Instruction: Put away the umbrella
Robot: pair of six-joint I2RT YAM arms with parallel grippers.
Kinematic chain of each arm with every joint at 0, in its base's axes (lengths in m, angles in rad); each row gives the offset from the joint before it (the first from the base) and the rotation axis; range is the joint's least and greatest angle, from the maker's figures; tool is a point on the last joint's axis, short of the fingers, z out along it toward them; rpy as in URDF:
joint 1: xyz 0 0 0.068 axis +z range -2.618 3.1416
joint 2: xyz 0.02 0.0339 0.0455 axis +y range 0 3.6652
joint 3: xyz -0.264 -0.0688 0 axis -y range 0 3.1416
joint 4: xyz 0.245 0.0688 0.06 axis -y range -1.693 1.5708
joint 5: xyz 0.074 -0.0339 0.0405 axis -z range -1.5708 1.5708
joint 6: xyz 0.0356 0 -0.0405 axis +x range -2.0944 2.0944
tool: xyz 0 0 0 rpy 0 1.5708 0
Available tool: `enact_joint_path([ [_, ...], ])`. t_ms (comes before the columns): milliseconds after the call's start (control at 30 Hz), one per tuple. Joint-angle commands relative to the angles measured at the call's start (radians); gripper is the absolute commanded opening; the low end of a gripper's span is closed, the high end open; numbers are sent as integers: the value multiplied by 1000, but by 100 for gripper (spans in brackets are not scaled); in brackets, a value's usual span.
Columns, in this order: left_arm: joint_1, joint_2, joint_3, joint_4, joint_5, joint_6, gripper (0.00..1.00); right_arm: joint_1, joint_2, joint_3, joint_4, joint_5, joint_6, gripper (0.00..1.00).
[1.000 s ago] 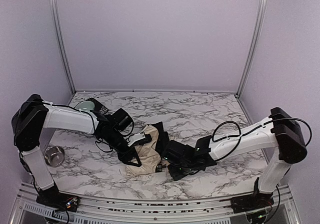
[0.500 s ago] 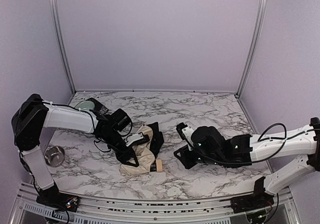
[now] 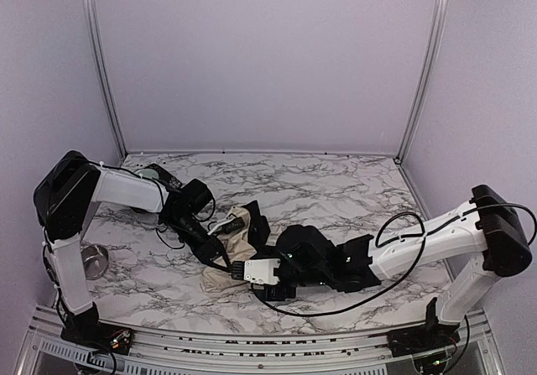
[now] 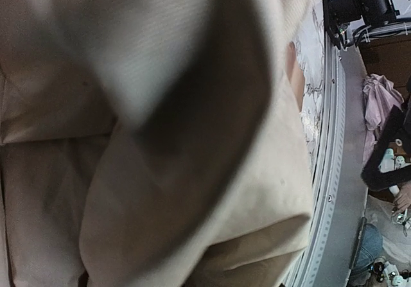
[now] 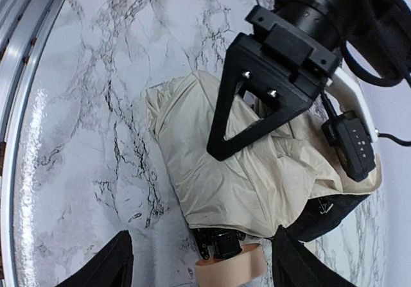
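Two arms, both low over the marble table (image 3: 352,190), meeting at the umbrella (image 3: 238,241) near the front edge, left of centre.

Left arm: rises from its base at the near-left corner, folds at the shoulder, runs right along the table and dips at the wrist onto the umbrella's far side. Left gripper (image 3: 220,256): clenched on a bunch of cream fabric (image 4: 160,139), the cloth filling the left wrist view; one black triangular finger (image 5: 219,117) on top of the folds, the other hidden beneath them.

Right arm: stretches from the near-right corner, forearm nearly level, wrist pointing left at the umbrella's handle end. Right gripper (image 3: 245,272): released, fingers (image 5: 115,264) spread wide on either side of the pale tan knob handle (image 5: 228,269), touching neither side of it.

Umbrella: lies collapsed and crumpled on the table between the two grippers, handle end toward the right. Small steel bowl (image 3: 94,262): well apart at far left, partly behind the left arm's upright link.

Against half a second earlier: right arm, then drawn back to the right with its gripper well apart from the umbrella, now extended to the handle; knob, then plain from above, now covered there by the right wrist; left shoulder higher and further right; umbrella in nearly the same spot.
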Motion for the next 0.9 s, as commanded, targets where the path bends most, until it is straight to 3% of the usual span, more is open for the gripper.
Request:
enact_joint_path([
  [0, 19, 47, -2, -79, 9, 17, 31, 1, 120, 86, 22, 5, -269, 72],
  [167, 22, 63, 15, -99, 16, 21, 31, -39, 232, 170, -18, -8, -326, 72],
  [367, 26, 73, 23, -111, 26, 28, 30, -72, 247, 148, 56, -7, -444, 72],
  [567, 28, 77, 28, -115, 28, 28, 30, -116, 321, 210, 4, -37, -502, 70],
  [867, 28, 89, 38, -126, 34, 28, 29, -130, 432, 303, -104, -70, -488, 64],
])
